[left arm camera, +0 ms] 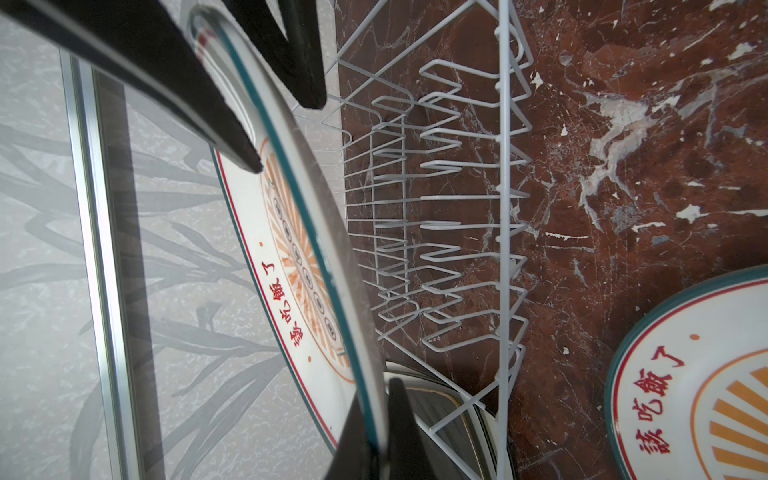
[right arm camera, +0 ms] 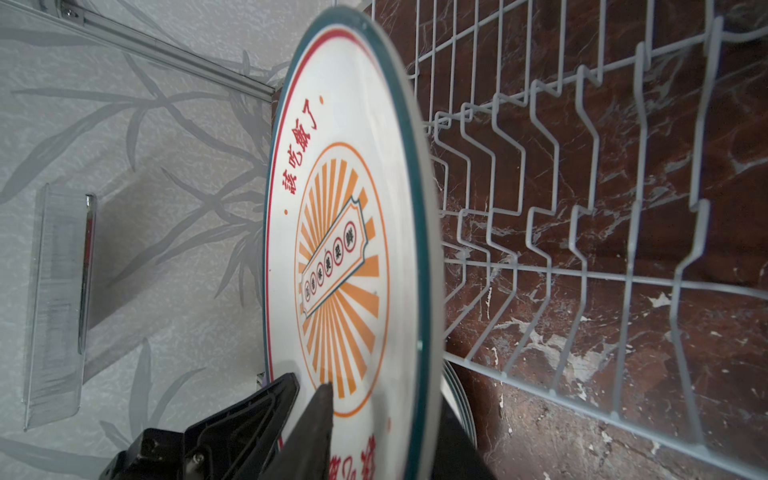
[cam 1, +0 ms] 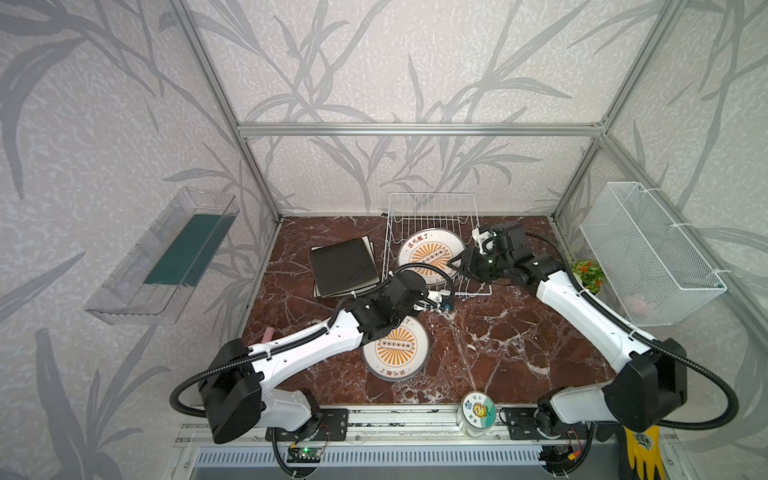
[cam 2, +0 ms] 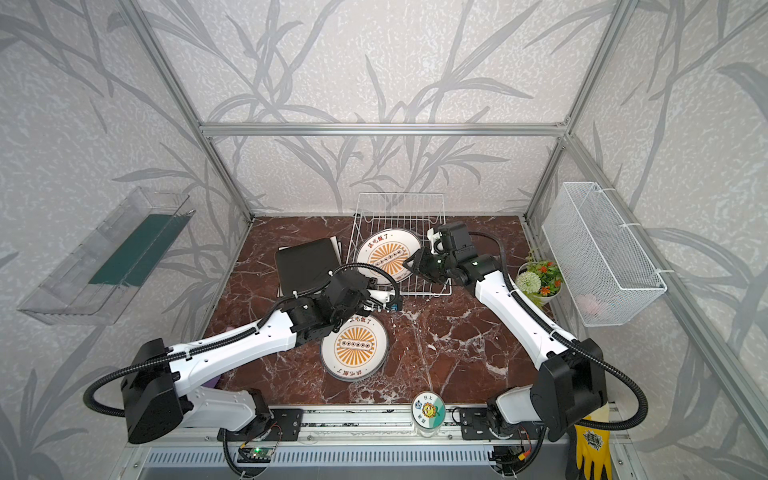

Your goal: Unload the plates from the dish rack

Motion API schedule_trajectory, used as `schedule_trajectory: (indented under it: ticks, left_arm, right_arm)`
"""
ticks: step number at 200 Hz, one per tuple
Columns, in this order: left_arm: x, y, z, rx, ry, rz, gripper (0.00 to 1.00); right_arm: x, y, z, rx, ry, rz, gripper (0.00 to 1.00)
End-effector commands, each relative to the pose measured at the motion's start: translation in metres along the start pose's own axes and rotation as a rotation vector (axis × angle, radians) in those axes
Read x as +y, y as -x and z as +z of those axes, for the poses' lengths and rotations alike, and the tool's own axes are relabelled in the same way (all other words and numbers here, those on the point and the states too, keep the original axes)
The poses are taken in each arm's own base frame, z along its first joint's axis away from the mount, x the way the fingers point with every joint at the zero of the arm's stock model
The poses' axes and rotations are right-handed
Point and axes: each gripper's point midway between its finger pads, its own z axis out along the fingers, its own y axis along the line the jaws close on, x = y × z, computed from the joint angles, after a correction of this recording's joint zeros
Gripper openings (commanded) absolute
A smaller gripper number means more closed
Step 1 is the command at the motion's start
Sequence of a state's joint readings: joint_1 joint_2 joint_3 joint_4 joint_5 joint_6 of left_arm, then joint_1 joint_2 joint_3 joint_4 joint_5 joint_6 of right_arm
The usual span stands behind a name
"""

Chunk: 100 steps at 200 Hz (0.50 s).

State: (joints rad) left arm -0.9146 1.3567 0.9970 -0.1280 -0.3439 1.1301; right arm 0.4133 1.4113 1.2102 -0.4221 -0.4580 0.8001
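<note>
Red txt "該吃飯了" on each sunburst plate (right arm camera: 353,166); "日上" on jar lid (cam 1: 478,409)

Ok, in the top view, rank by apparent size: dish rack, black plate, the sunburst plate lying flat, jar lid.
1. dish rack
2. black plate and sunburst plate lying flat: too alike to rank; the left arm hides part of the latter
3. jar lid

White wire dish rack (cam 1: 432,208) sits upper centre, with one round white plate with an orange sunburst face (cam 1: 430,253) held tilted above it. Matching sunburst plates (cam 1: 397,351) lie stacked flat, lower centre. Black square plate (cam 1: 343,266) tops cream square plates (cam 1: 370,249), left of the rack.
</note>
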Motion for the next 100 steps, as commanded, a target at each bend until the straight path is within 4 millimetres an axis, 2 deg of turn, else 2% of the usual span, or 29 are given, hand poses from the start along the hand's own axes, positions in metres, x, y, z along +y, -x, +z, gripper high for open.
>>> schedule_trajectory:
  ticks: [1, 56, 69, 100]
  left_arm:
    - [0.0220, 0.0046, -0.0059, -0.018, 0.088, -0.018, 0.00]
    - [0.0184, 0.0027, -0.0027, -0.010, 0.093, -0.018, 0.00]
    - [0.0188, 0.0022, -0.0027, -0.009, 0.100, -0.022, 0.06]
    - [0.0220, -0.0004, -0.0023, 0.002, 0.128, -0.051, 0.28]
  right_arm:
    - [0.0144, 0.0018, 0.0003, 0.000, 0.062, -0.011, 0.29]
    - [0.0176, 0.0037, 0.0001, -0.014, 0.087, 0.001, 0.01]
    - [0.0180, 0.0045, -0.0001, -0.019, 0.095, 0.006, 0.00]
    - [0.0197, 0.0090, -0.0042, -0.046, 0.110, 0.013, 0.00]
